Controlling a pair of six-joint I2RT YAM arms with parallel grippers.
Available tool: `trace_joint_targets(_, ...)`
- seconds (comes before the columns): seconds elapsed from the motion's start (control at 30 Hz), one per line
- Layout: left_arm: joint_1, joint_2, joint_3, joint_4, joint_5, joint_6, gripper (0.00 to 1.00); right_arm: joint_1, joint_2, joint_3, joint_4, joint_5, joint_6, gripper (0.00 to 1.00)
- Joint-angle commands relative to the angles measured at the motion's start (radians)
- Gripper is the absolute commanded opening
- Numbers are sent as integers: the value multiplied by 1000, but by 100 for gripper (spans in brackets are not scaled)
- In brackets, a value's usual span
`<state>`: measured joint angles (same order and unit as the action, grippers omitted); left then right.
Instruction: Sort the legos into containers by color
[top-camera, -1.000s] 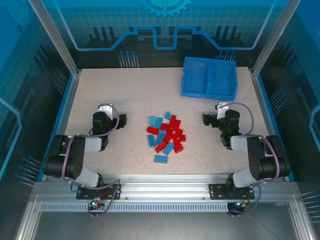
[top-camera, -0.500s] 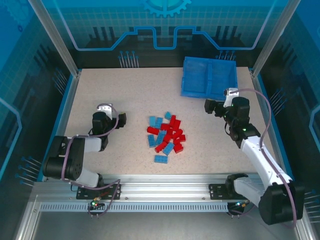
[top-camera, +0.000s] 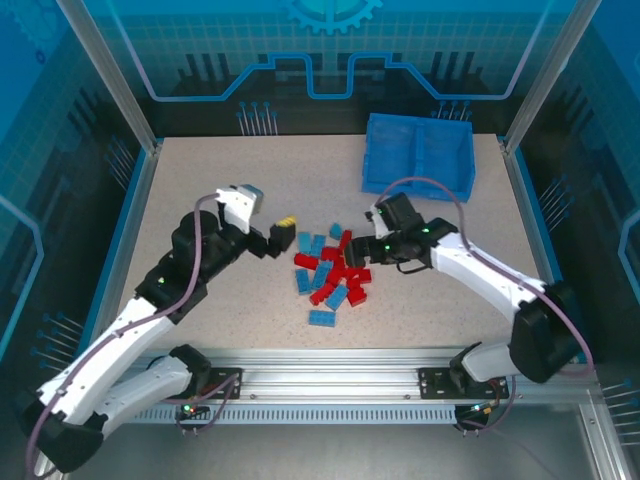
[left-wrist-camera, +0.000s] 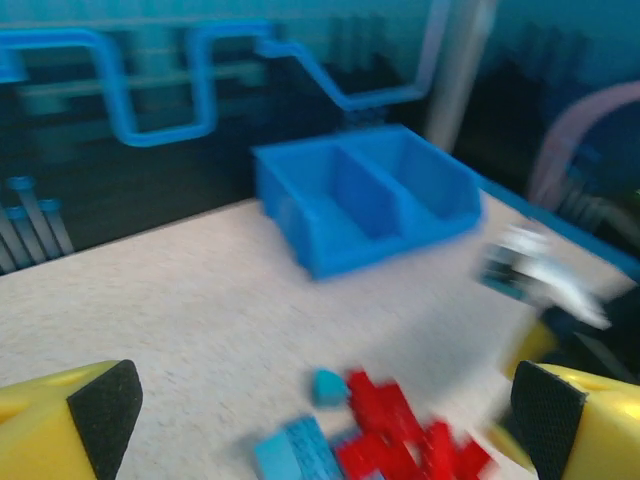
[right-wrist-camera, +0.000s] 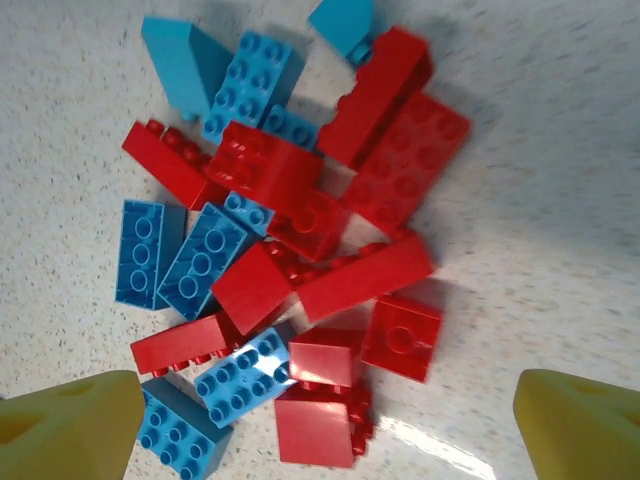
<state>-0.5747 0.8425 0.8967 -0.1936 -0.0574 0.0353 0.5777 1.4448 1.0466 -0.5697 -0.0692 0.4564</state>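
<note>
- Two dozen or so small studded plastic bricks, some bright red and some light blue (top-camera: 333, 270), lie in one loose heap near the middle of the speckled beige table (top-camera: 220, 170), with the colours mixed and many pieces touching or overlapping.
- One light-blue brick (top-camera: 321, 318) lies at the near edge of the heap, just beside the rest, and a small light-blue piece (top-camera: 336, 230) sits at the far end.
- From the right wrist camera the heap (right-wrist-camera: 290, 230) is seen from straight above. Red bricks crowd its centre and right side, and blue ones lie mostly along the left and top.
- The blue plastic bin with a central divider and low walls (top-camera: 418, 155) stands at the far right of the table, well apart from the heap. Its two compartments sit side by side.
- The left wrist view shows the bin (left-wrist-camera: 370, 200) beyond the bricks, though the picture is blurred.
- The left gripper (top-camera: 284, 237) hangs just left of the heap. Its jaws are spread wide, with the black pads (left-wrist-camera: 105, 405) at opposite edges of its own view (left-wrist-camera: 322, 410) and nothing between them.
- The right gripper (top-camera: 366, 246) is over the heap's far-right side, pointing down.
- Its yellow fingers (right-wrist-camera: 70, 425) stand far apart (right-wrist-camera: 325, 425), released and gripping no brick.
</note>
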Motion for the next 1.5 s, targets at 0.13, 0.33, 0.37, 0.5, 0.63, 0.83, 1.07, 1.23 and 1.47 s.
trace_joint_targets(0.13, -59, -180, 46, -543, 20, 221, 99, 171, 313, 324, -27, 190, 2, 96)
trace_joint_targets(0.33, -59, -407, -168, -495, 21, 298, 99, 197, 572, 590, -25, 274, -3, 87)
trace_joint_targets(0.37, -59, -437, -190, -489, 31, 305, 99, 200, 613, 631, -38, 295, 0, 85)
trace_joint_targets(0.5, -58, -483, -225, -478, 67, 324, 99, 217, 729, 754, -91, 379, 8, 79)
trace_joint_targets(0.63, -59, -478, -256, -458, 157, 339, 99, 225, 802, 821, -127, 370, 20, 69)
trace_joint_targets(0.83, -56, -432, -269, -452, 213, 353, 99, 225, 847, 833, -129, 354, 47, 47)
trace_joint_targets(1.07, -57, -415, -269, -452, 211, 356, 99, 213, 792, 805, -97, 273, 78, 22)
trace_joint_targets(1.23, -57, -428, -275, -449, 195, 350, 99, 210, 558, 656, 4, 333, 50, 21)
trace_joint_targets(1.47, -57, -458, -280, -442, 163, 353, 99, 138, 235, 476, 63, 509, -60, 23)
